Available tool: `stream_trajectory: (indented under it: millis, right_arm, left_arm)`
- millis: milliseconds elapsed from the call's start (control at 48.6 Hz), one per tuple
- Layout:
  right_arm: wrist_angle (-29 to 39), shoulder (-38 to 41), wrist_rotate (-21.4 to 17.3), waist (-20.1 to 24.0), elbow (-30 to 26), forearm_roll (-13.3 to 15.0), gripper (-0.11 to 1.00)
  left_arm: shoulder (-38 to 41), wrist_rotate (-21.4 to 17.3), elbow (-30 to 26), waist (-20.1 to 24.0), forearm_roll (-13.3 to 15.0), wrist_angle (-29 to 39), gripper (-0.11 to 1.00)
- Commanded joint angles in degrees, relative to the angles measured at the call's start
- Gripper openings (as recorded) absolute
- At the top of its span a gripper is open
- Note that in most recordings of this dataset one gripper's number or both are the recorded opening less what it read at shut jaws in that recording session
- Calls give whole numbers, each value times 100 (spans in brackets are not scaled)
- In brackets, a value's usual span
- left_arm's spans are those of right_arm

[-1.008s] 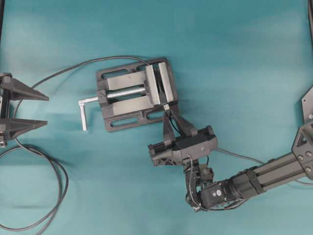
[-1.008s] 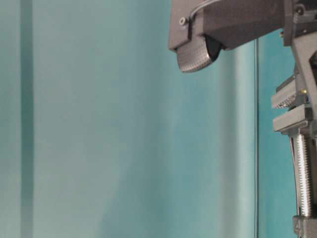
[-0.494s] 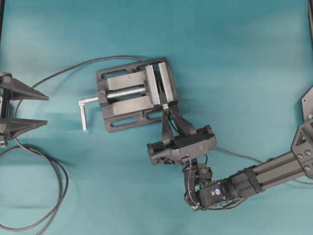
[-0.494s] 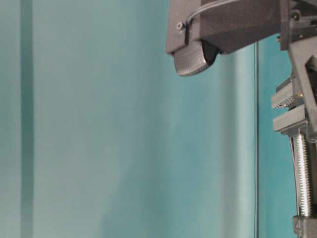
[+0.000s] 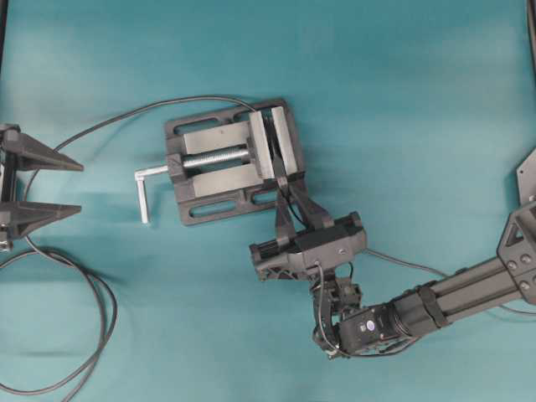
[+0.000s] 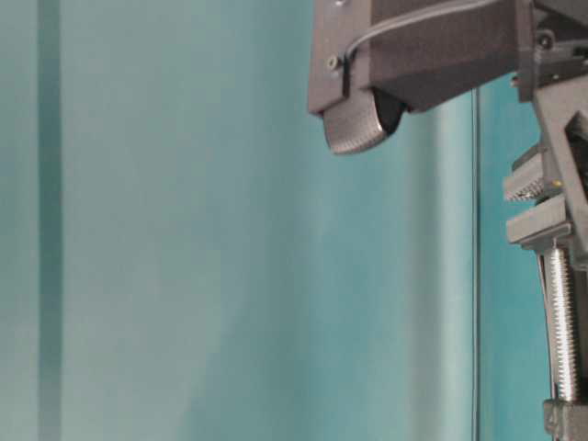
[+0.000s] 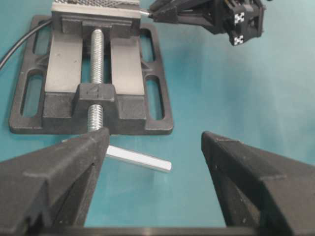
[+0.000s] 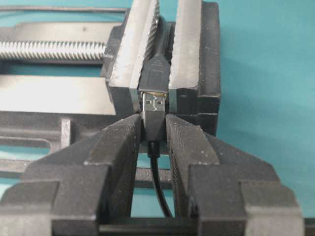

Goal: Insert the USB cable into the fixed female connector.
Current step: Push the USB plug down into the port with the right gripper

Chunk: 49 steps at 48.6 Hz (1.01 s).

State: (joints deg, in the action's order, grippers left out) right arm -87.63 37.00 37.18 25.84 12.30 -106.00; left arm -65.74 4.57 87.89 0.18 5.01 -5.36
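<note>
Change: over the last second the right gripper [image 5: 286, 188] has crept a little to the left along the near edge of the grey metal vise with the silver screw [image 5: 232, 159]; in the overhead view its body sits slightly more to the left than before, and its tips stay at the clamp.
Meaning for the task: this looks like fine alignment, not insertion yet. The plug is not inside the socket; I judge the final push is still to come.
USB cable: the thin dark grey cable with a small black rectangular plug [image 8: 154, 110] has its metal tip right at the mouth of the socket, almost touching it.
Fixed female connector: the tiny dark socket block [image 8: 155, 73] is clamped upright between the two ribbed vise faces.
Right gripper: narrowly closed, pinching the black plug body between its fingers [image 8: 122, 140].
Left gripper: its jaws are spread wide [image 7: 153, 142], holding nothing, well apart from the vise above the teal desk [image 5: 402, 100].
</note>
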Motion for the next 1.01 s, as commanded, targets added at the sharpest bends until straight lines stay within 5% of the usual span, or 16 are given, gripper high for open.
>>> stream_trajectory:
  millis: [0,988]
  right_arm:
    - [-9,-105,44,-141,-132,9,22]
    - [-9,-220,79,-457,-158,9,22]
  left_arm:
    - [70,44,-53,26,-9,-44,93]
    - [70,53,-62,26,-18,-18,93]
